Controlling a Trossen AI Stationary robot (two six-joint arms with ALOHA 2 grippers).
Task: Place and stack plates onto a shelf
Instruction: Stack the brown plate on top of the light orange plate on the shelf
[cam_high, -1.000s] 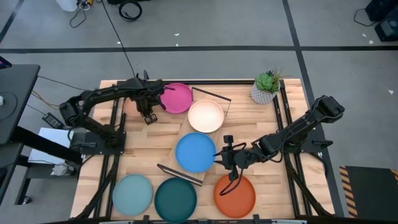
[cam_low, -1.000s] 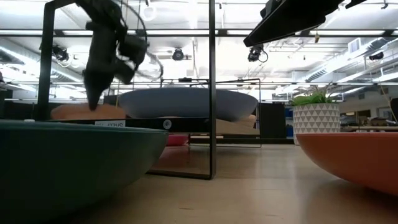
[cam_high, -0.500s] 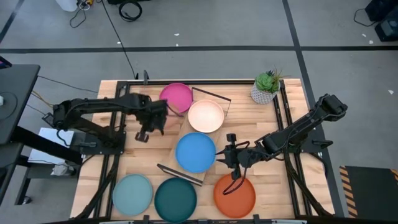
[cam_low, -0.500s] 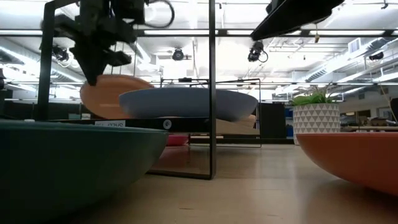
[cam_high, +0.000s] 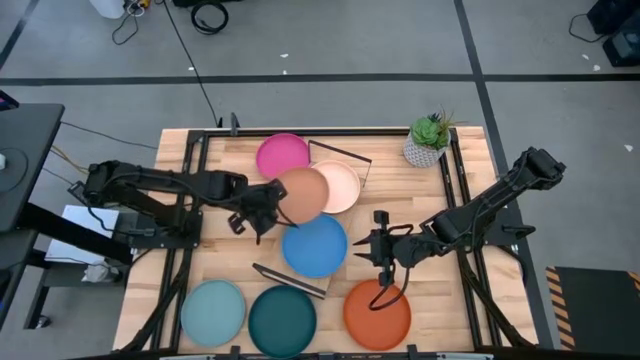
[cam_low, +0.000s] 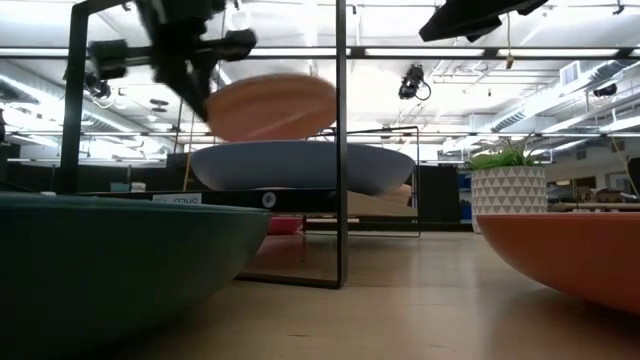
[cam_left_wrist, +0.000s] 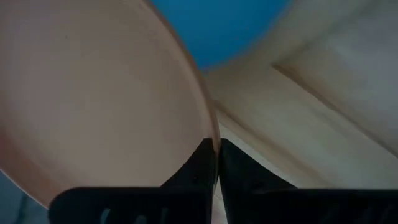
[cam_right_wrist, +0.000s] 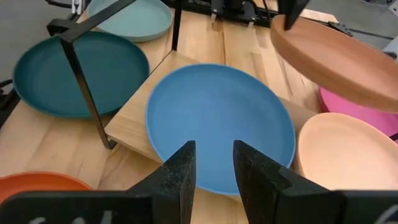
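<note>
The left gripper (cam_high: 262, 203) holds one plate (cam_high: 303, 195) above the shelf (cam_high: 300, 228), overlapping a plate (cam_high: 343, 186) on its far end; another plate (cam_high: 315, 245) lies on its near end.

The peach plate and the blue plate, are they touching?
Apart. The low view shows the peach plate, held by the left gripper, above the blue plate with a gap.

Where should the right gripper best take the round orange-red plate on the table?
Probably at the rim of the orange-red plate nearest the open right gripper, coming from above: the plate lies flat, and only its thin raised edge fits between two fingers.
</note>
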